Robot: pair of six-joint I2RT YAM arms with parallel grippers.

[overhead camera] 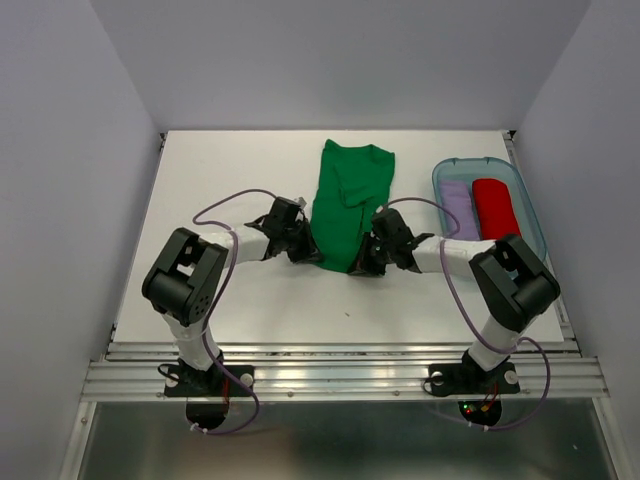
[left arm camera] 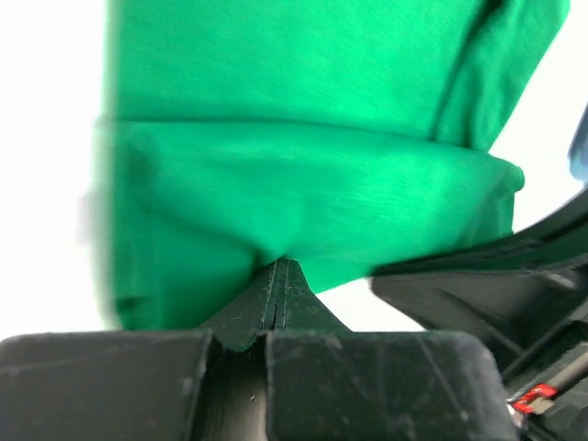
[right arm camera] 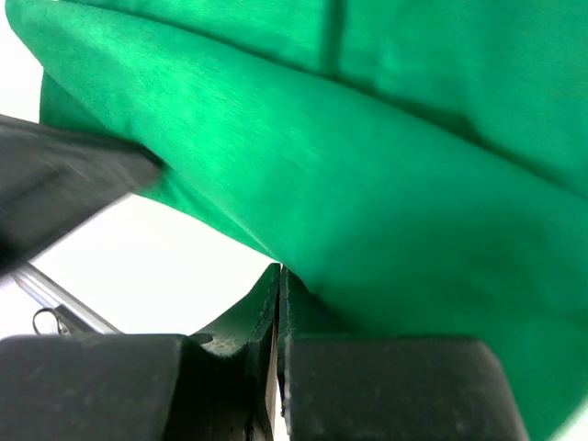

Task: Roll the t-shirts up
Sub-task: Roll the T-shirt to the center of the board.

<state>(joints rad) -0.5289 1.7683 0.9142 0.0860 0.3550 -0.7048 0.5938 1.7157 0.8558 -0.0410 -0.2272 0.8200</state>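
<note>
Overhead, the green shirt lies lengthwise on the white surface, just beside the bin without touching it. Its far end is spread flat and its near end is bunched. Inside the bin, 2 more shirts lie side by side: a lilac shirt on the side toward the green shirt and a red shirt on the side away from it. These 2 show only in the overhead view.

The right end effector sits at the green shirt's near corner closer to the bin, and the left end effector at the near corner farther from the bin. From above, the fingers are too small and dark to read.

The wrist views settle that. Seen from the left wrist, the left end effector has its 2 fingers pressed together with no gap, pinching the green shirt, which swells into a thick fold raised above the tips. Seen from the right wrist, the right end effector is likewise clamped tight on the green shirt, whose doubled-over cloth fills most of that picture.
</note>
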